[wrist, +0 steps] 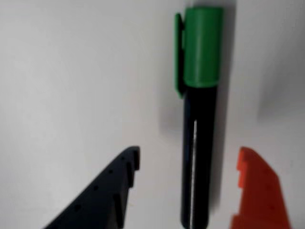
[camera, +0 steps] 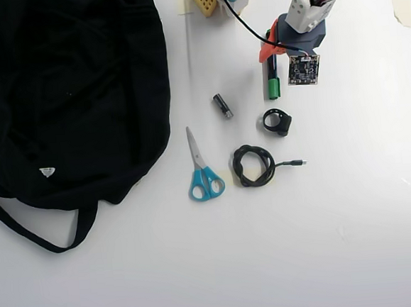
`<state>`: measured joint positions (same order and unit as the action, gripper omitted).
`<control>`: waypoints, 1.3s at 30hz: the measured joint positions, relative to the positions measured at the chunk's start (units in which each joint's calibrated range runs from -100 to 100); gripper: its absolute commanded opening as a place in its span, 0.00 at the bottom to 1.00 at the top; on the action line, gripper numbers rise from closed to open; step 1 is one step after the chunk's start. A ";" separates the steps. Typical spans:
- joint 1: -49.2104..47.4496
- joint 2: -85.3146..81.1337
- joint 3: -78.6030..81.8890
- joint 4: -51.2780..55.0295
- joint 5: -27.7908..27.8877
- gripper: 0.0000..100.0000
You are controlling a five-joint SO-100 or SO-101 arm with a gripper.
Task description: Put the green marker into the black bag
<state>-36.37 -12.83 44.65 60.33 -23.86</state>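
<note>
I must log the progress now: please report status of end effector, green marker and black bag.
End effector open, fingers either side of green marker, not closed on it. Marker flat on table. Black bag far left in overhead view. Small cylinder, scissors between marker and bag.

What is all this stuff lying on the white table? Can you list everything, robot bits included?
black bag: one, black with a white tag and a long strap, left side of the overhead view
scissors: one, blue handles, centre
short cylinder: one, silver and black, above the scissors
coiled cable: one, black, right of the scissors
small ring-shaped part: one, black, above the cable
green marker: one, black barrel with green cap, lying between the tool's fingers
tool: one, open, one dark and one orange finger, either side of the marker
</note>
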 measured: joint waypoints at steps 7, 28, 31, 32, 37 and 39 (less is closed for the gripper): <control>0.00 0.00 1.18 -0.26 0.00 0.27; 0.37 0.00 6.53 -5.93 0.00 0.26; 0.37 0.17 7.23 -6.01 0.00 0.26; 0.37 0.50 7.31 -6.10 0.00 0.26; 0.81 2.24 7.15 -6.18 0.00 0.26; 0.96 2.49 7.08 -6.61 0.00 0.26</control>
<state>-35.42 -10.34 51.73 53.71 -23.86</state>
